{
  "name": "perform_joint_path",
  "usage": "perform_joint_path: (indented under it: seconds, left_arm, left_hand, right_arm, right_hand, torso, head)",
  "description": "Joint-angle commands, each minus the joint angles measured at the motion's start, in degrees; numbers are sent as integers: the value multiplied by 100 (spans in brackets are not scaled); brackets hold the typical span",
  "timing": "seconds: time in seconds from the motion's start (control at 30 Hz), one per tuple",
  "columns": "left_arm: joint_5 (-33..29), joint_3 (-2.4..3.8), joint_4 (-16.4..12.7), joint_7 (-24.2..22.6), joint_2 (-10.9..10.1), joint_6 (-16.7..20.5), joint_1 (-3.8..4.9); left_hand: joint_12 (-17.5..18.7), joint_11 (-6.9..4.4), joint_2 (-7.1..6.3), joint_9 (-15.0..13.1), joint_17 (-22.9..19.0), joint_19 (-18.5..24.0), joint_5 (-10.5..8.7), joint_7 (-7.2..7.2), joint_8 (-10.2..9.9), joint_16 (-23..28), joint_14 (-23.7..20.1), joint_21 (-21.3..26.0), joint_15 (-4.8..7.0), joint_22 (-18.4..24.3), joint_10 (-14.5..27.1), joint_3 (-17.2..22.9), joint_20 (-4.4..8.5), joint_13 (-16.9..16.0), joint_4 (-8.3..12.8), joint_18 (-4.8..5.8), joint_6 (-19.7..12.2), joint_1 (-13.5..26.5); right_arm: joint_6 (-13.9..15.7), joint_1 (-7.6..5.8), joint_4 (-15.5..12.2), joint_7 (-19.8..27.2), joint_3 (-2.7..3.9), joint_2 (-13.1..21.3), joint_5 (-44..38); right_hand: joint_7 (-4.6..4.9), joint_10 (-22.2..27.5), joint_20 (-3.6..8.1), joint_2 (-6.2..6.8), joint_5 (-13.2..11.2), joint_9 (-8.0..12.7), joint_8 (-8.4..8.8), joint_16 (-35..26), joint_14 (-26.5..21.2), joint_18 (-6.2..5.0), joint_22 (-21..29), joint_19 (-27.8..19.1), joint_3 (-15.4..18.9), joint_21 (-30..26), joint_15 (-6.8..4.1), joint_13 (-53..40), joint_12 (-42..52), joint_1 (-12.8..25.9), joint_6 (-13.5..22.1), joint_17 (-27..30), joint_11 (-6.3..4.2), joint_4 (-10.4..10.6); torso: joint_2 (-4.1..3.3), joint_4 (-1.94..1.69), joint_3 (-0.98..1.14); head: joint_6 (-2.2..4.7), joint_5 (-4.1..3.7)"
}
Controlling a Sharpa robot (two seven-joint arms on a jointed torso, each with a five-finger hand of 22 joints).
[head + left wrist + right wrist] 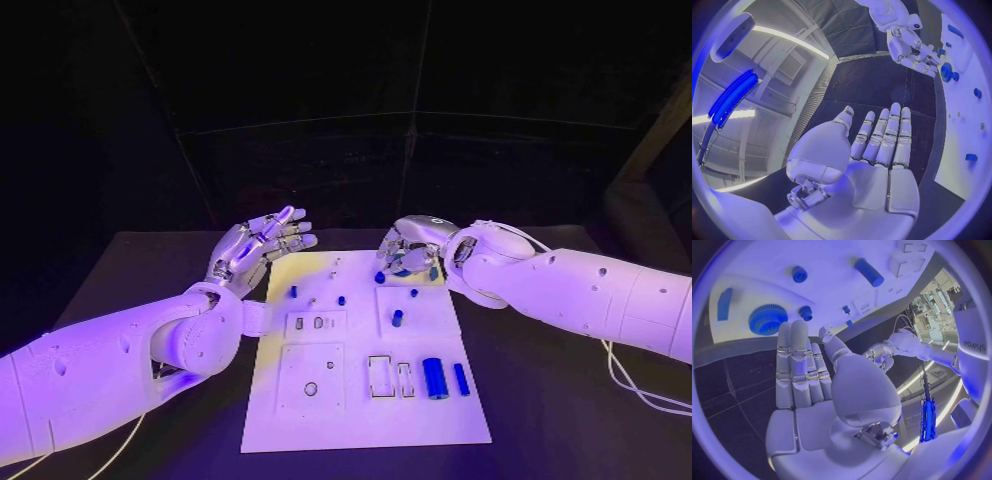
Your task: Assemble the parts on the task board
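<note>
Head view: left hand (260, 243) raised, fingers spread, empty, beside task board (361, 420). Right hand (415, 248) over far edge above blue parts (434, 378); fingers straight together, apparently empty.

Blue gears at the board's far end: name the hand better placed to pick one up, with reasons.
Right. The right hand hovers over the task board's far end, its fingers pointing at the blue gears. The left hand is raised, palm open, off the board's left edge.
</note>
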State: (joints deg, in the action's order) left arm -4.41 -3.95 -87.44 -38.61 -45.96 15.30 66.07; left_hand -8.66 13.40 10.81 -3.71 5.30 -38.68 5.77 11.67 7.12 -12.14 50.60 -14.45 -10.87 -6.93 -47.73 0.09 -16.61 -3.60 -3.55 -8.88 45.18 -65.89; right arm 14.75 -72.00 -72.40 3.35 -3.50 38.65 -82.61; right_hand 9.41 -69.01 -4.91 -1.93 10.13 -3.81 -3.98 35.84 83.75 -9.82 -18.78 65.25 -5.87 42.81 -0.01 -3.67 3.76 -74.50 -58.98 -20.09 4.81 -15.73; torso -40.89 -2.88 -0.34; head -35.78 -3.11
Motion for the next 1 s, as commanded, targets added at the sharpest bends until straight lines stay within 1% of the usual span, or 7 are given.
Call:
perform_joint_path:
  seconds: [0.03,0.13,0.23,0.43,0.77,0.87,1.0]
  left_arm:
    - [-69,7,-103,-398,-18,-346,10]
    - [-85,7,-160,-384,-38,-366,10]
    - [-93,7,-192,-375,-63,-380,10]
    - [-110,7,-202,-365,-95,-399,10]
    - [-117,7,-204,-322,-116,-449,11]
    - [-122,7,-198,-310,-119,-456,12]
    - [-126,7,-185,-292,-121,-466,12]
  left_hand:
    - [-23,3,18,-8,-14,-70,-17,488,22,40,57,-24,-3,19,-41,-73,4,-4,-92,-95,75,152]
    - [-25,5,81,-8,-28,-91,-3,491,30,55,74,-18,-2,38,-49,-137,6,-4,-242,-93,82,313]
    - [-25,5,88,-8,-30,-94,-3,490,32,58,76,-16,-2,42,-49,-145,6,-4,-260,-93,81,330]
    - [-26,4,100,-8,-32,-97,-1,490,34,61,78,-15,-2,46,-51,-150,6,-4,-277,-93,81,343]
    - [-26,4,113,-8,-34,-98,1,490,36,62,80,-13,-2,48,-51,-148,7,-4,-285,-93,80,347]
    - [-26,4,118,-8,-34,-99,2,490,36,63,80,-13,-2,49,-51,-147,7,-4,-288,-93,80,348]
    - [-26,4,125,-8,-35,-99,3,490,37,64,80,-12,-3,50,-50,-145,7,-4,-292,-93,79,349]
  right_arm:
    - [-415,-18,-62,-444,8,-21,-1030]
    - [-474,-23,-105,-526,9,-32,-1172]
    - [-554,-27,-138,-587,10,-45,-1266]
    - [-637,-31,-166,-677,10,-65,-1409]
    - [-544,-33,-147,-724,11,-109,-1459]
    - [-548,-33,-145,-724,11,-123,-1458]
    - [-565,-33,-142,-726,11,-143,-1450]
  right_hand:
    - [-20,83,-11,23,-46,4,28,210,229,-60,-60,38,-25,106,20,-5,-22,76,28,-134,31,20]
    - [-13,226,-28,55,-50,2,24,394,152,-59,-117,2,-34,200,38,-1,-20,84,41,-261,61,26]
    - [-14,295,-45,65,-52,1,21,601,92,-62,-176,-38,-51,298,51,-7,-7,79,44,-415,73,41]
    - [-16,281,-51,51,-20,0,18,1672,180,-69,-362,-16,-141,626,54,-10,-1,70,37,-1512,63,71]
    - [-21,218,-39,-40,4,-2,11,2400,229,-75,-545,48,-344,954,34,-8,2,83,-11,-2293,44,124]
    - [-27,182,-34,-55,-11,-1,13,2641,242,-46,-781,122,-430,1157,24,-7,3,101,-27,-2555,34,146]
    - [-32,154,-33,-50,-29,0,17,2799,228,-25,-956,153,-522,1315,19,-6,-1,124,-35,-2701,33,172]
  torso:
    - [-103,-15,-3]
    - [-132,-17,-2]
    - [-148,-18,0]
    - [-156,-24,-5]
    - [-171,-30,0]
    - [-175,-19,9]
    - [-180,-15,13]
  head:
    - [29,-8]
    - [21,-12]
    - [12,-22]
    - [-29,-30]
    - [-52,-26]
    - [-62,-12]
    - [-67,-16]
